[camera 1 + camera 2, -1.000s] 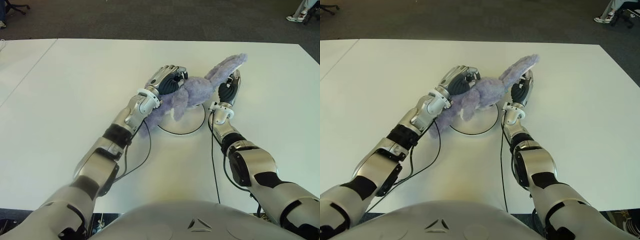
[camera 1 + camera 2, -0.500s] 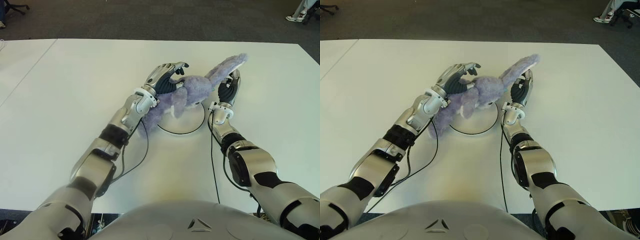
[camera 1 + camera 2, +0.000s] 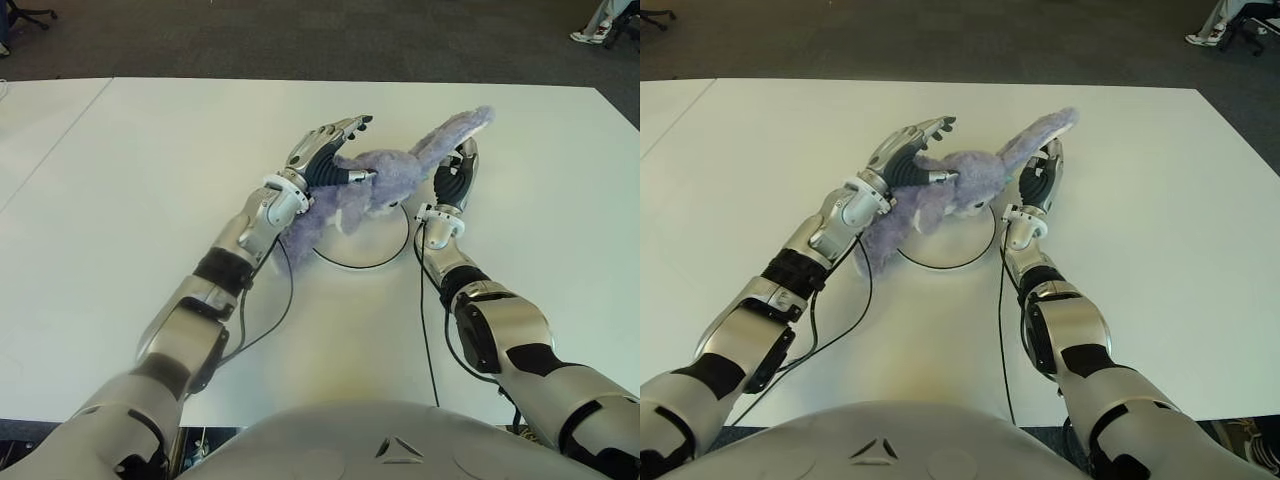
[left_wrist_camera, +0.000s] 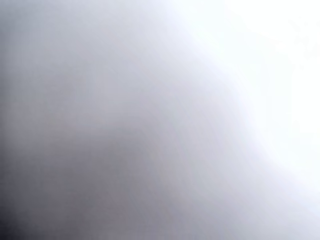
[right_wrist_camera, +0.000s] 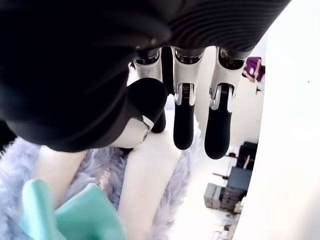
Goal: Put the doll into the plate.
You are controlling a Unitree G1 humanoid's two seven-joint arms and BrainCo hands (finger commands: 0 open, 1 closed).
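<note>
The purple plush doll (image 3: 385,180) lies over the back part of the white plate (image 3: 370,264), its long ear (image 3: 455,130) pointing to the far right. My left hand (image 3: 330,150) is at the doll's left side, fingers spread open, its thumb lying against the plush. My right hand (image 3: 456,172) stands just right of the doll under the ear. In the right wrist view its fingers (image 5: 182,125) are straight, close to the ear's pale inside (image 5: 145,185) and a teal patch (image 5: 80,215). The left wrist view shows only a grey-white blur.
The white table (image 3: 150,180) stretches wide on both sides, with a seam (image 3: 55,150) to a second table at the left. Thin black cables (image 3: 280,310) run along both forearms. Dark carpet lies beyond the far edge, with a person's feet (image 3: 600,25) at the far right.
My left hand has uncurled its fingers from the doll and drawn slightly left. The doll has stayed in almost the same place over the plate. The right hand has barely moved.
</note>
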